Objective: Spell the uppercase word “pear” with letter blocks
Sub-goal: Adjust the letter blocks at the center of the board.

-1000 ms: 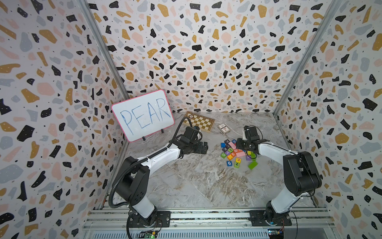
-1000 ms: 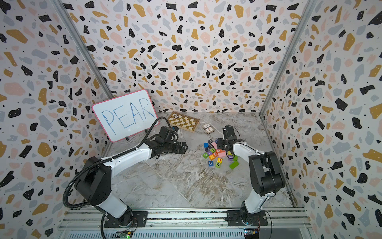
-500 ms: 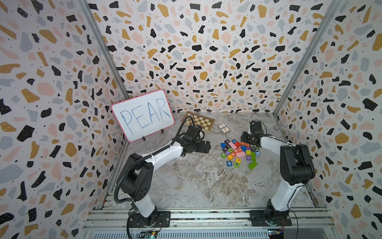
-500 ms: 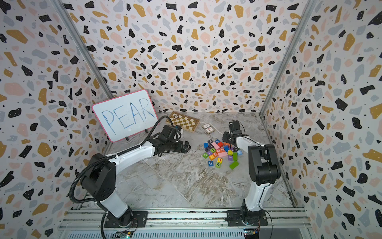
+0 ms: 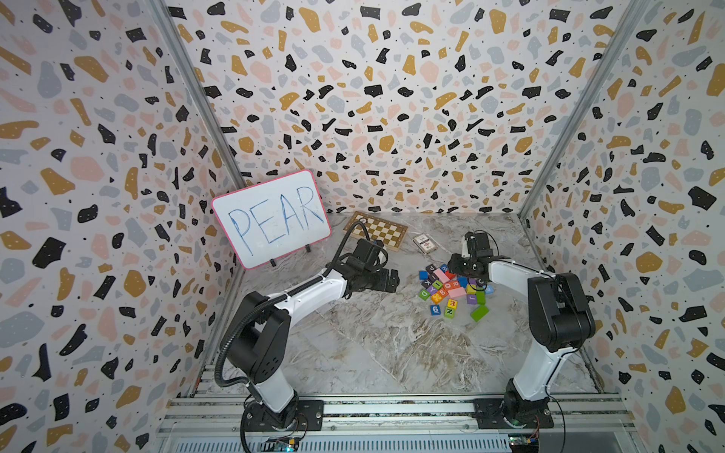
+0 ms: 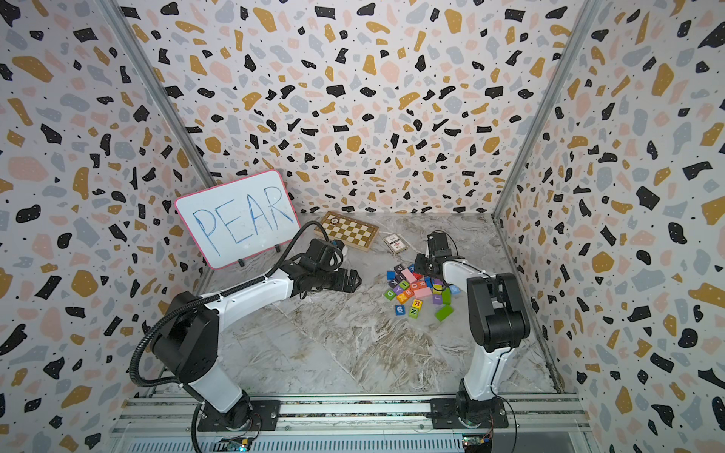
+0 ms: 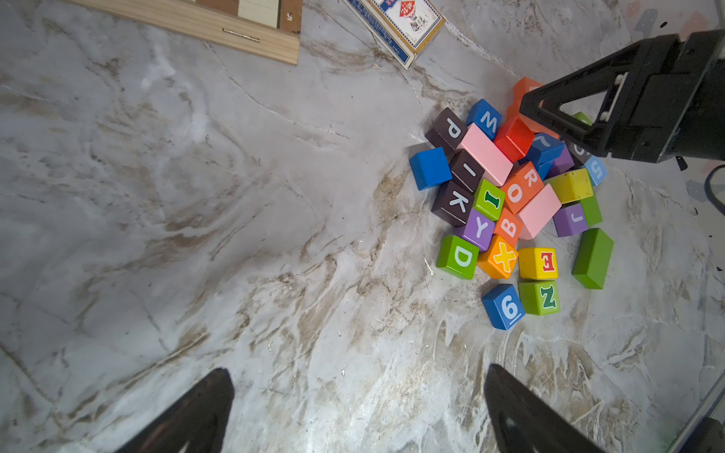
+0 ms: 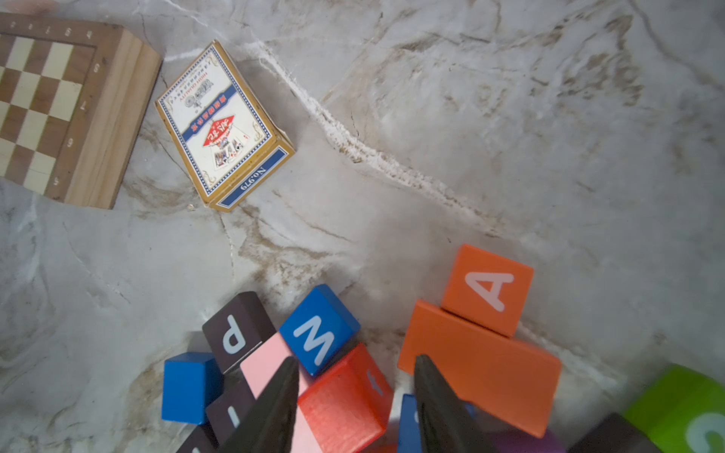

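The letter blocks lie in a loose pile right of centre. The dark P (image 7: pixel 451 129) is at the pile's far left corner. The orange-red R (image 7: pixel 529 178) sits mid-pile and the yellow E (image 7: pixel 543 262) near the front. The orange A (image 8: pixel 488 290) rests at the far edge, against an orange oblong (image 8: pixel 482 368). My right gripper (image 8: pixel 356 360) hovers over the far side of the pile. It is partly open, astride a tilted red cube (image 8: pixel 345 404), with a gap at one finger. My left gripper (image 7: pixel 359 376) is wide open over bare floor left of the pile, with nothing in it.
A whiteboard (image 5: pixel 274 219) reading PEAR leans at the back left. A chessboard (image 5: pixel 378 231) and a card box (image 5: pixel 424 243) lie behind the pile. A blue 6 cube (image 7: pixel 506 306), pink oblongs (image 7: pixel 486 155) and a green oblong (image 7: pixel 592 259) are mixed among the blocks.
My right wrist has shifted a little toward the back wall over the pile. My left gripper has edged right toward the blocks. Neither gripper's opening has changed.
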Robot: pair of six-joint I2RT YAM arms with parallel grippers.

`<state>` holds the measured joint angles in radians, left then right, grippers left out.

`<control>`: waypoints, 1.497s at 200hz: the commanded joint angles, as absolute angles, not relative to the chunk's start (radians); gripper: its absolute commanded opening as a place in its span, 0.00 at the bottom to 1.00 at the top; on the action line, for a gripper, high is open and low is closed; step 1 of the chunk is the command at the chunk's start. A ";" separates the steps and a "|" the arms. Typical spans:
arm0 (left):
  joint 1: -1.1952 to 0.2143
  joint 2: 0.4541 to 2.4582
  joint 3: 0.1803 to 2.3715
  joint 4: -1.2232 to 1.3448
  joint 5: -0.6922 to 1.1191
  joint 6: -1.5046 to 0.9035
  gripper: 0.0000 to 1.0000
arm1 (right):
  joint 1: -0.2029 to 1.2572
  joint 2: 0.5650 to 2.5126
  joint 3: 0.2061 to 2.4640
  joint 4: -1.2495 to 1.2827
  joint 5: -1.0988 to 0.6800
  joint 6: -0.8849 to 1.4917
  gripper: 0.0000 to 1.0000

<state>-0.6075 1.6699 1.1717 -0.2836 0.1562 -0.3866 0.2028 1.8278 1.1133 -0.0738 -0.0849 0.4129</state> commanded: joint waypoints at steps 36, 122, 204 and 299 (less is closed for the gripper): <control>-0.615 1.634 1.145 -0.275 0.141 -0.376 0.99 | 0.239 1.823 1.115 -0.120 -0.101 0.400 0.50; -0.618 1.620 1.126 -0.254 0.150 -0.386 0.99 | 0.263 1.770 1.066 -0.127 -0.125 0.401 0.50; -0.619 1.608 1.127 -0.249 0.165 -0.408 0.99 | 0.300 1.753 1.146 -0.165 -0.037 0.268 0.50; -0.619 1.598 1.126 -0.268 0.187 -0.425 0.99 | 0.327 1.956 1.369 -0.248 -0.133 0.045 0.51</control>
